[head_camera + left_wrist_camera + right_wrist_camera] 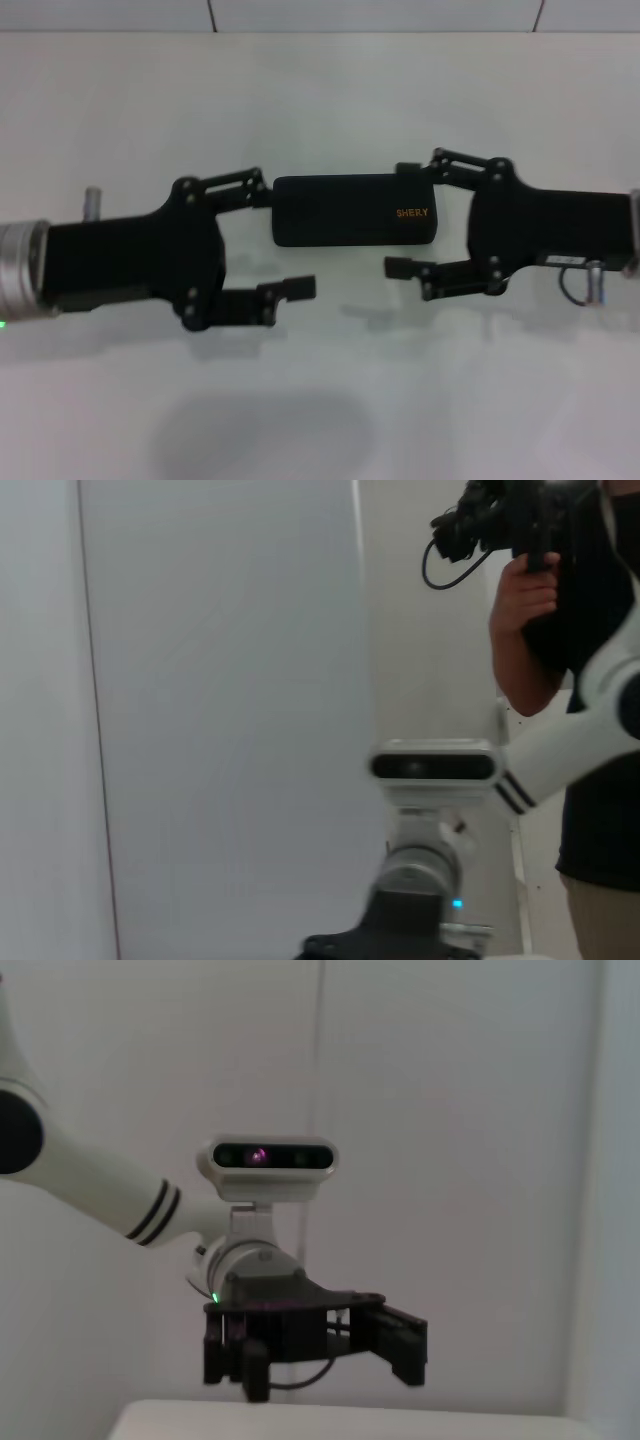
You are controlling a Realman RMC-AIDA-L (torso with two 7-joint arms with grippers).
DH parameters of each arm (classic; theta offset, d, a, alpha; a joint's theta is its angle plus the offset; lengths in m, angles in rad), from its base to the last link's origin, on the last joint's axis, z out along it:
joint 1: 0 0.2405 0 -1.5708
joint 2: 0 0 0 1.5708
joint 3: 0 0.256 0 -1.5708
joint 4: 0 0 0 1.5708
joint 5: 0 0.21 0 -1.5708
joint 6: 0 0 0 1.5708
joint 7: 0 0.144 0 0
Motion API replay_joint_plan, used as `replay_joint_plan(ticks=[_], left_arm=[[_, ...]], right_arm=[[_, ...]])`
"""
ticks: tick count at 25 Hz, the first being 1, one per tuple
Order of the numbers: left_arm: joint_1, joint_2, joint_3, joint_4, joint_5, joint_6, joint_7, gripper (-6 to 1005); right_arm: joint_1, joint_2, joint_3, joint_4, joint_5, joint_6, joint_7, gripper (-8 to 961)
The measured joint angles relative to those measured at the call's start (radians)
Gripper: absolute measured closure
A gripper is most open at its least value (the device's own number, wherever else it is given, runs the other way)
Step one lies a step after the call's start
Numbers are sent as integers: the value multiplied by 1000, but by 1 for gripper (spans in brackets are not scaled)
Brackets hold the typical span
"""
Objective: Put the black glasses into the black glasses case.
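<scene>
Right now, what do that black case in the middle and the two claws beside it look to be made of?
The black glasses case looks like a hard shell with a matte, perhaps leatherette skin: smooth, rounded corners, little shine, orange printed lettering. The left claw and right claw, both open at either end of it, look like matte black plastic or coated metal links with visible pivot screws. The left arm's wrist ring is shiny ribbed metal.

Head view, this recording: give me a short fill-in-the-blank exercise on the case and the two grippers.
1. The lid of the black glasses case is ____.
2. The orange lettering on the case lies at the end nearer the ____ gripper.
3. The fingers of both the left gripper and the right gripper are ____.
4. The case lies ____ the two grippers.

Missing words: shut; right; open; between
</scene>
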Motion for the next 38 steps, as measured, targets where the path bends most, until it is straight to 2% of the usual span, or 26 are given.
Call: replay_joint_plan(ticks=[1, 5, 9, 38], left_arm=[[14, -1, 0, 0, 2, 4, 13, 227], [52, -11, 0, -1, 9, 9, 39, 227], [66, -16, 0, -3, 10, 9, 47, 227], [59, -25, -27, -16, 5, 14, 50, 227]], right_arm=[[17, 1, -8, 19, 2, 1, -5, 55], [59, 4, -22, 71, 9, 1, -37, 61], [64, 4, -23, 74, 9, -1, -49, 64], [50, 3, -24, 82, 21, -7, -88, 64]])
